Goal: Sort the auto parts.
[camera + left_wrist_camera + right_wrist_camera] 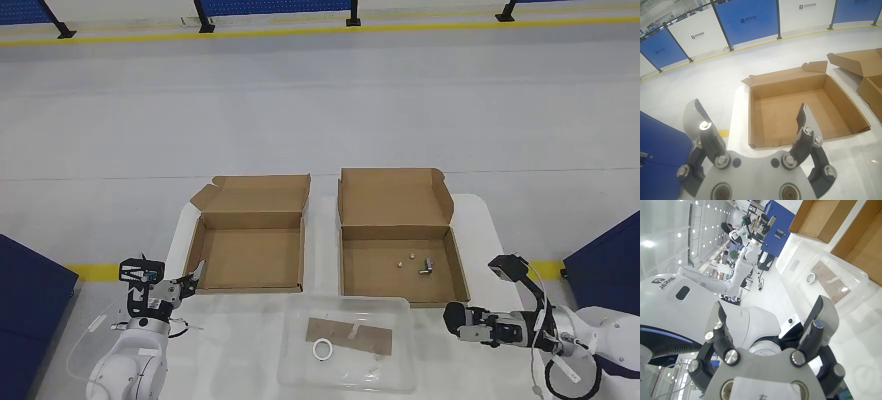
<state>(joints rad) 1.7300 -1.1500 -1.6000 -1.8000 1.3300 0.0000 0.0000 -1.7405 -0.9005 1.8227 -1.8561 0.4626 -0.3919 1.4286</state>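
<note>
Pale floor (300, 110), yellow line (300, 31), blue and white partition panels (745, 20) beyond

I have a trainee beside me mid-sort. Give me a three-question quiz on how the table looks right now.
1. Fill in: the left hand and the right hand are both ___ and hold nothing.
2. True or false: the left cardboard box is empty, while small parts lie in the right cardboard box.
3. The white ring lies:
A) in the left cardboard box
B) in the clear tray
C) in the right hand

Key: 1. open; 2. true; 3. B
</note>
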